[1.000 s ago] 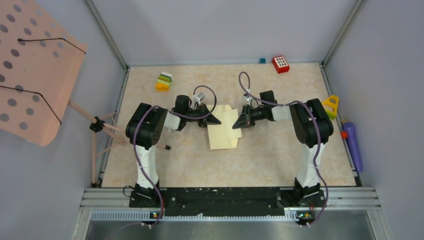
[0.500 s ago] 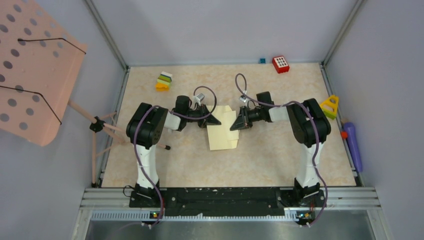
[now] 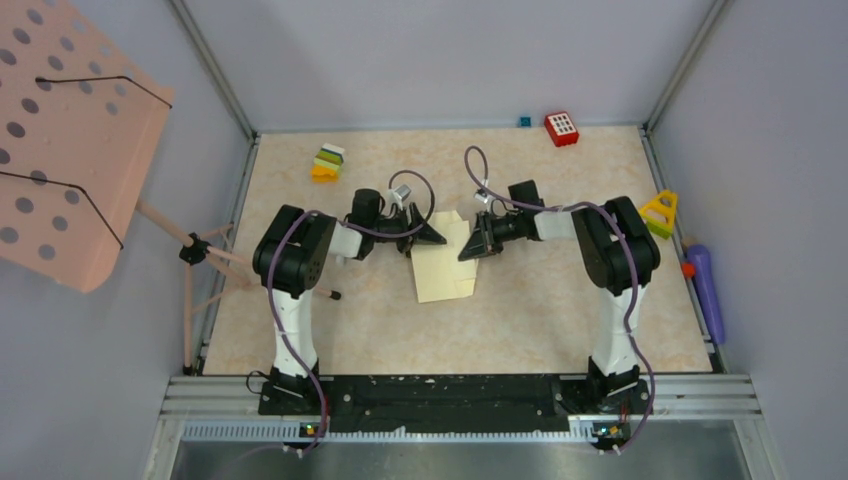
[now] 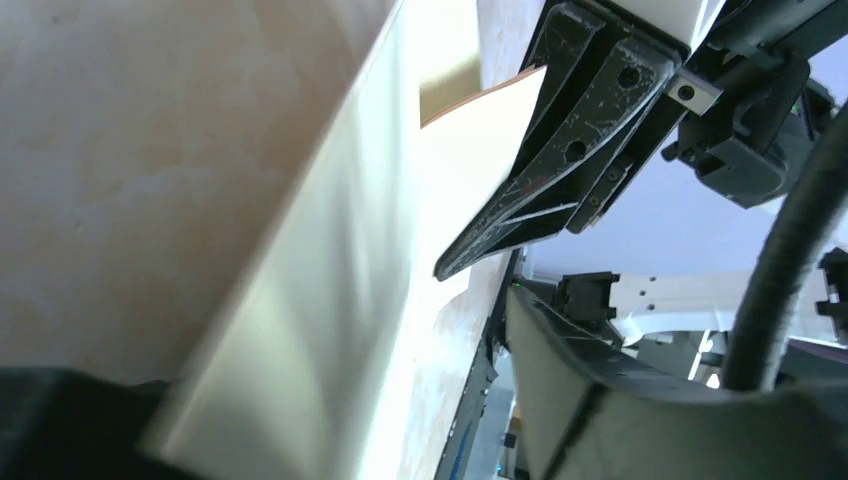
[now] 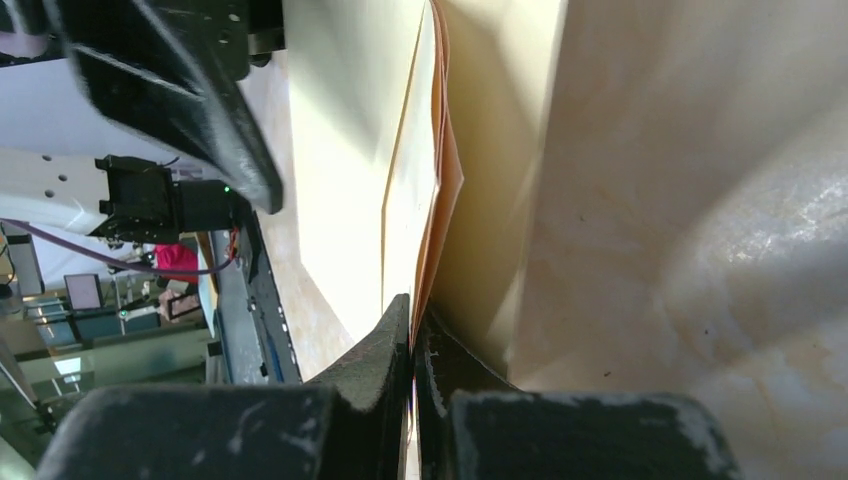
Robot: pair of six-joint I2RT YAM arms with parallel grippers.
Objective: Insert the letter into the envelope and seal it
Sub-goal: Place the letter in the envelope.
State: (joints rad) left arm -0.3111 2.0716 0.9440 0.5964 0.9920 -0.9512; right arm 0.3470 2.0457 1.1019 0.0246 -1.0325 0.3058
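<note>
The pale yellow envelope lies flat at mid-table, and it fills the left wrist view and the right wrist view. The letter, paper with tan edges, overlaps its far right part. My right gripper comes in from the right and is shut on the letter's edge; its closed tips also show in the left wrist view. My left gripper sits at the envelope's far left edge. Its jaws stand wide apart, with the envelope's edge lying against one finger.
Coloured stacked blocks sit at the back left. A red block with white dots and a small blue cube are by the back wall. A yellow triangle toy and a purple cylinder are at the right edge. A pink perforated stand stands inside the left wall.
My right gripper has moved left over the paper, still shut. My left gripper's jaws have opened and let go of the envelope's edge.
</note>
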